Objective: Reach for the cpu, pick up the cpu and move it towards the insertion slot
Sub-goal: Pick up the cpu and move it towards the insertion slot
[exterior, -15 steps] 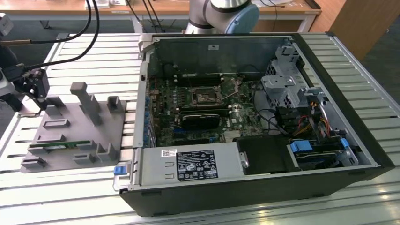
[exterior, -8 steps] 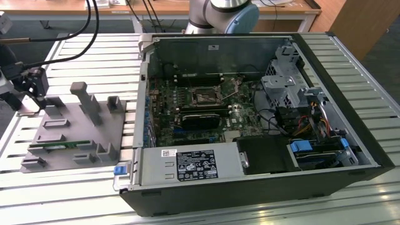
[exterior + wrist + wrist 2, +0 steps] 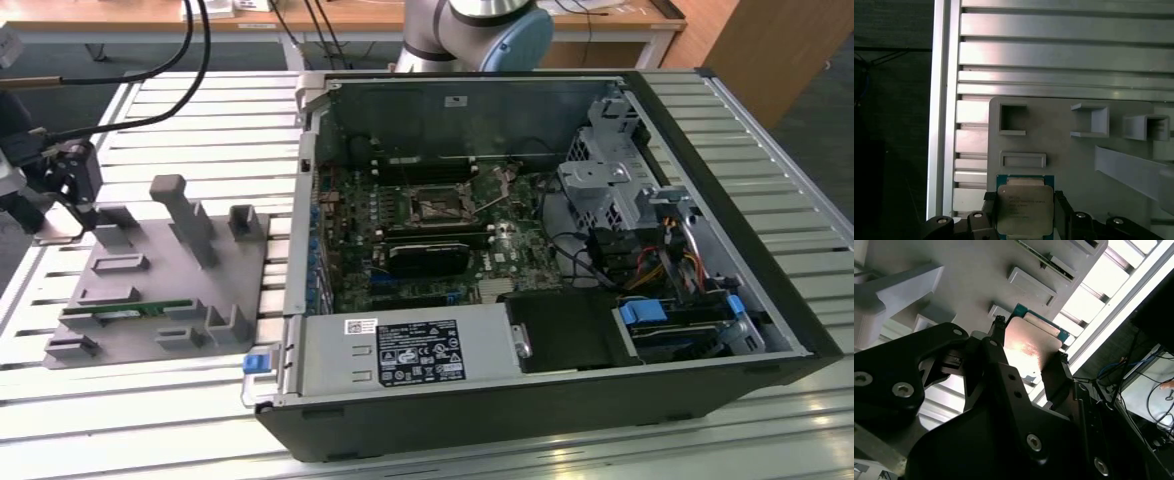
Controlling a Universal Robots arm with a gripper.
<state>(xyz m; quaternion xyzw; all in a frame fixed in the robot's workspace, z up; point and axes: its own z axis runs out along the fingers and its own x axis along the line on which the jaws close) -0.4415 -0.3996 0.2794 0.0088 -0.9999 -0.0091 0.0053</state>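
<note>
The cpu [image 3: 1025, 210], silver-topped with a green rim, sits between the black fingers [image 3: 990, 216] of the gripper [image 3: 1025, 214], which close against two opposite sides of it, over the grey tray [image 3: 1064, 160] near the tray's edge. Just beyond the cpu on the tray stands a low oblong frame [image 3: 1023, 160], then a square pocket [image 3: 1013, 119] at the tray's corner, with open brackets [image 3: 1090, 121] and a long ridge [image 3: 1129, 170] further in. The tray lies on a slatted metal table [image 3: 1064, 55], close to the table's edge rail, past which is dark floor [image 3: 894, 125]

Probably a robotics lab or workshop: an open computer case [image 3: 534, 410] sits on a slatted aluminium bench [image 3: 134, 410], with a robot arm [image 3: 481, 30], trailing cables [image 3: 187, 50] and wooden desks [image 3: 134, 12] behind.
</note>
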